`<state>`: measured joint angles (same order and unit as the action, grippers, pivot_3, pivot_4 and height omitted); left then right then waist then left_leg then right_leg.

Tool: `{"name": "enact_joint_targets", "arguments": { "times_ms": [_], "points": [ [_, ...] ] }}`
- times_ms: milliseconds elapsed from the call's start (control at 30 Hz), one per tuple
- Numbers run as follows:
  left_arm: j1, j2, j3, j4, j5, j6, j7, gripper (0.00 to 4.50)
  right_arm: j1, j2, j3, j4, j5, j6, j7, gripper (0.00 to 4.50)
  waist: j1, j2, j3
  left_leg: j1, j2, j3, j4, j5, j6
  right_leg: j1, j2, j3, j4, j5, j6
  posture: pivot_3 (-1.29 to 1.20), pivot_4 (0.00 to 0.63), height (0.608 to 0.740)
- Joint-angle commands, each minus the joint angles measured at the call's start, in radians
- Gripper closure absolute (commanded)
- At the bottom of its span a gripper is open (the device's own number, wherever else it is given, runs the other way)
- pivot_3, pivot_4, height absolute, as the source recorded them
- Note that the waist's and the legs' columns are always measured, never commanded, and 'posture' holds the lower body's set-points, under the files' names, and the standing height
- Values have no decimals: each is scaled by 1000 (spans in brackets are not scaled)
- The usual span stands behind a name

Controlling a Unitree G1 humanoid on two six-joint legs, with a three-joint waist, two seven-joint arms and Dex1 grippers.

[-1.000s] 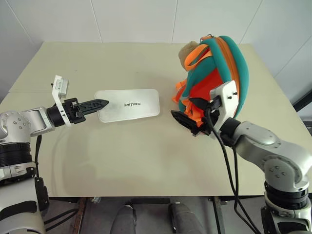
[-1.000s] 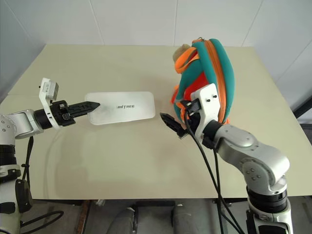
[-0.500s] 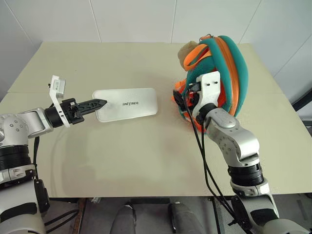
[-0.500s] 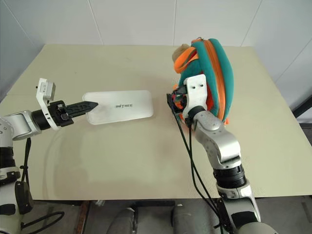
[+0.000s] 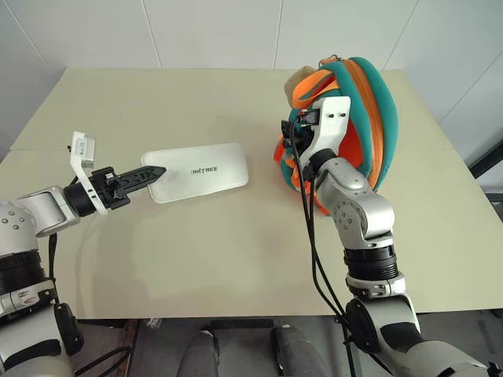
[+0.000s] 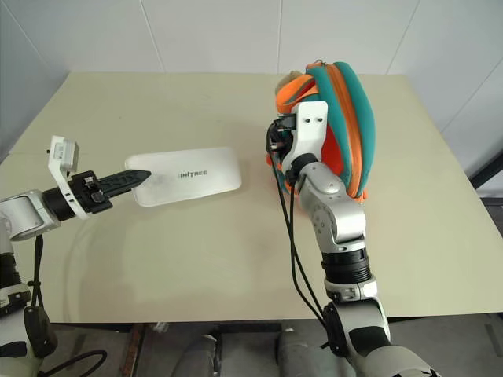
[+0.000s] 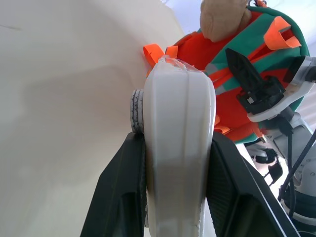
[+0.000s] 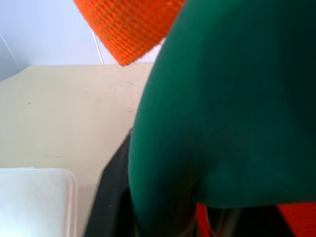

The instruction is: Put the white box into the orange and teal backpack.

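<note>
The white box (image 5: 203, 170) hangs level just above the table, left of centre, its UNITREE lettering up. My left gripper (image 5: 157, 170) is shut on its left end; in the left wrist view the box (image 7: 177, 123) sits between both black fingers (image 7: 118, 192). The orange and teal backpack (image 5: 371, 102) stands upright at the right, with a tan plush head (image 5: 299, 78) at its top. My right gripper (image 5: 289, 132) is pressed to the backpack's left side. In the right wrist view the teal trim (image 8: 227, 98) lies between its fingers (image 8: 111, 197), so it is shut on that trim.
The beige table (image 5: 196, 251) has bare surface in front of and behind the box. White walls rise behind the table's far edge. My right arm's black cables (image 5: 314, 236) hang down in front of the backpack.
My right arm moved level to the backpack's left side, and its gripper went from open to shut on the teal trim. The left gripper drew the box slightly left.
</note>
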<state>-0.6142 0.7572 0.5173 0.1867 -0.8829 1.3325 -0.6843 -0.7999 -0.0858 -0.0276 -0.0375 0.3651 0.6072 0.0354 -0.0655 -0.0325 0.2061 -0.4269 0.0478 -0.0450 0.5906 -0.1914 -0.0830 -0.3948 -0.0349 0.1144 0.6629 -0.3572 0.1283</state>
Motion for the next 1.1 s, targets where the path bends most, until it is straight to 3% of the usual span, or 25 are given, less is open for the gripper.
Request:
{"name": "enact_joint_targets", "arguments": {
  "times_ms": [33,233,533,800,1100],
  "points": [
    [-1,35,55,-34,-23,-24,2,3272,-31,24,-14,-100,108,56,83,4491,-2,0,0,0,0,0,0,0,0,0,0,0,0,0,0,0,150,740],
    [-15,99,45,27,9,-80,-26,3272,-57,7,-63,-200,291,207,173,4500,-17,0,0,0,0,0,-2,0,0,0,0,0,-1,0,0,0,150,740],
    [-121,261,-68,191,101,-194,-169,3272,-105,-273,-126,-413,720,468,482,4500,-17,0,1,0,0,0,-8,0,0,-2,0,0,-4,-1,-2,0,150,740],
    [-199,322,-172,262,166,-263,-298,3272,-82,-461,-126,-464,950,539,636,4500,-16,-1,1,-1,0,1,-10,0,0,-3,0,-1,-6,-2,-3,0,150,740],
    [-211,330,-148,230,185,-435,-433,3272,9,-614,-54,-477,849,487,805,4500,-14,-2,1,-1,0,1,-8,0,0,-3,0,-1,-5,-2,-3,0,150,740]
  ]
}}
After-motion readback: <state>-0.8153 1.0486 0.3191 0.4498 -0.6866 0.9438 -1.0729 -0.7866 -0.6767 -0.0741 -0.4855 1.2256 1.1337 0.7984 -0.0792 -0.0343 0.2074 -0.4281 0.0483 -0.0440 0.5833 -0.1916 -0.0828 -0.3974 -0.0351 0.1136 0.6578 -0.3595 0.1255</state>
